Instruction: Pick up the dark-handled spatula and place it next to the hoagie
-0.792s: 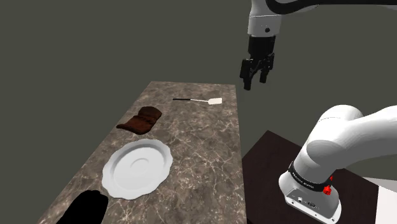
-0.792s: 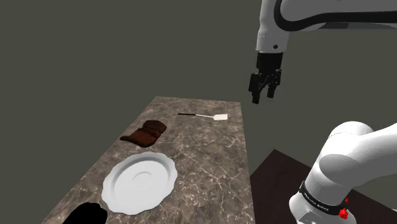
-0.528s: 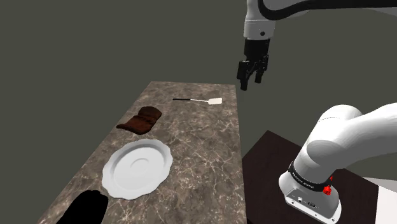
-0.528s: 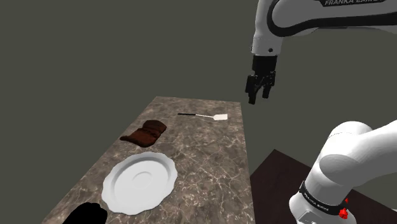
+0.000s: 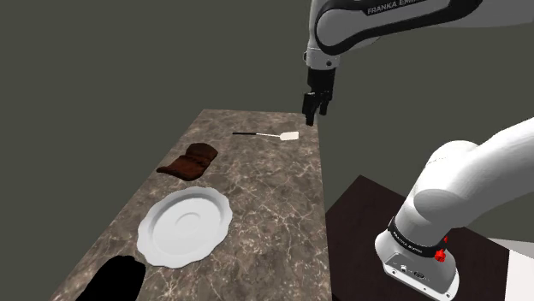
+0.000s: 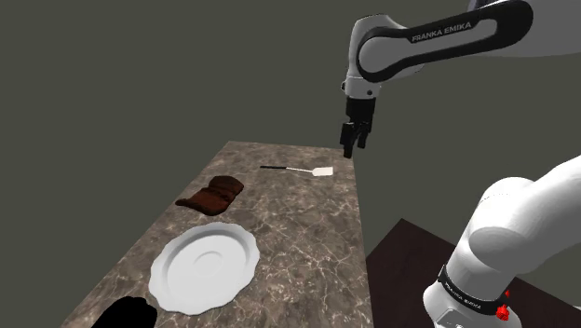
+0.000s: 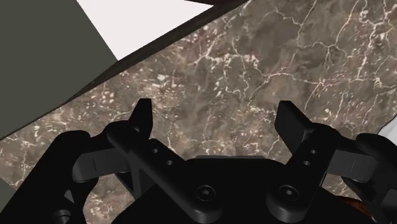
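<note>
Hovering over the marbled brown worktop's (image 5: 257, 205) far edge, the black gripper (image 5: 312, 109) hung open, empty; the dark-handled white-bladed spatula (image 5: 269, 135) lay just lower left, handle running frame-left.

FRANKA EMIKA stands in white letters on the dark band of the arm (image 6: 445, 34), whole in the second exterior view, partly cut off in the shoulder view

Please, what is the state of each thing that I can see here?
tool, open, empty, above the table
spatula, lying flat on the table, untouched
hoagie, lying on the table, apart from the spatula
plate, right way up, empty
</note>
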